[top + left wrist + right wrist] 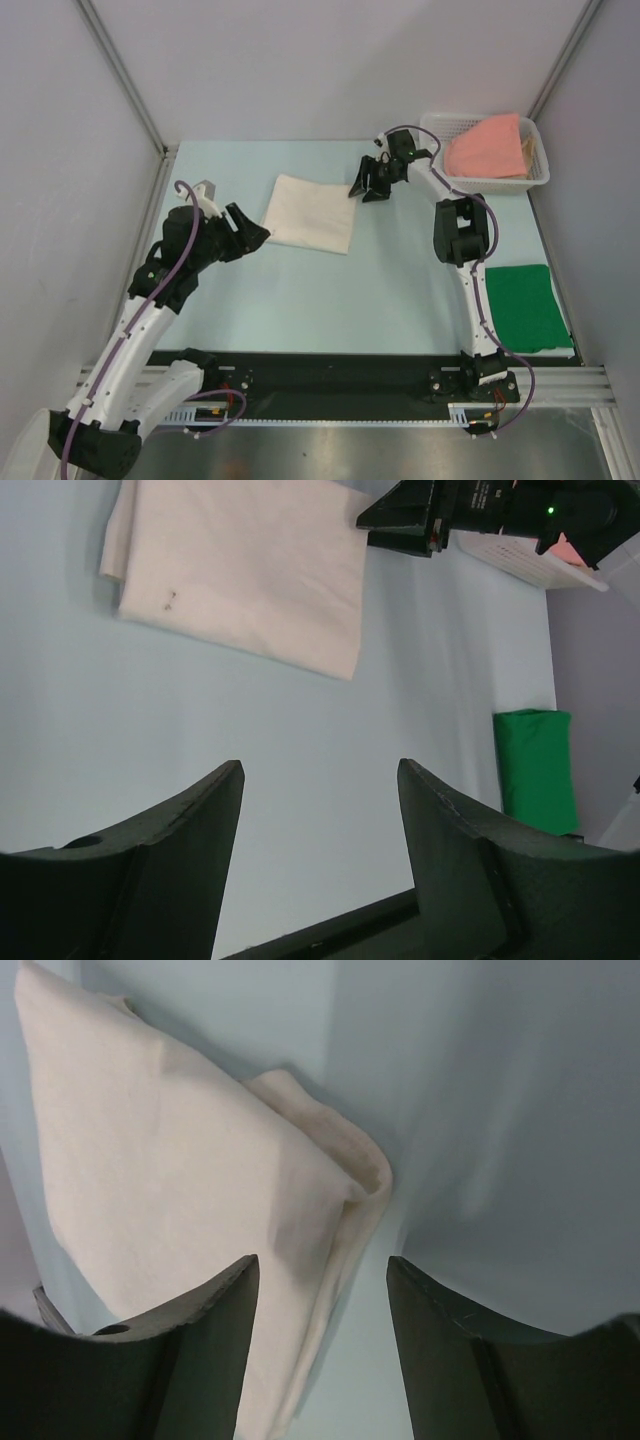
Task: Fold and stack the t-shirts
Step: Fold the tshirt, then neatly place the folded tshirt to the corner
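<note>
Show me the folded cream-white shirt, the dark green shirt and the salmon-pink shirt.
folded cream-white cotton t-shirt [312,213]: top view, its middle.
folded dark green t-shirt [525,307]: top view, its middle.
salmon-pink t-shirt [487,148]: top view, its middle.

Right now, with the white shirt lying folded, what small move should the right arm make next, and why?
Probably lower the right gripper onto the corner of the cream shirt and close. Its jaws stand open right at that folded corner, and the folded green shirt lies apart, likely the base of the stack.

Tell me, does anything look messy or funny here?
A little. The folded cream-white cotton t-shirt lies crooked on the table, one corner's lower layer poking out. The salmon-pink t-shirt sits bunched in the white plastic lattice basket.
</note>
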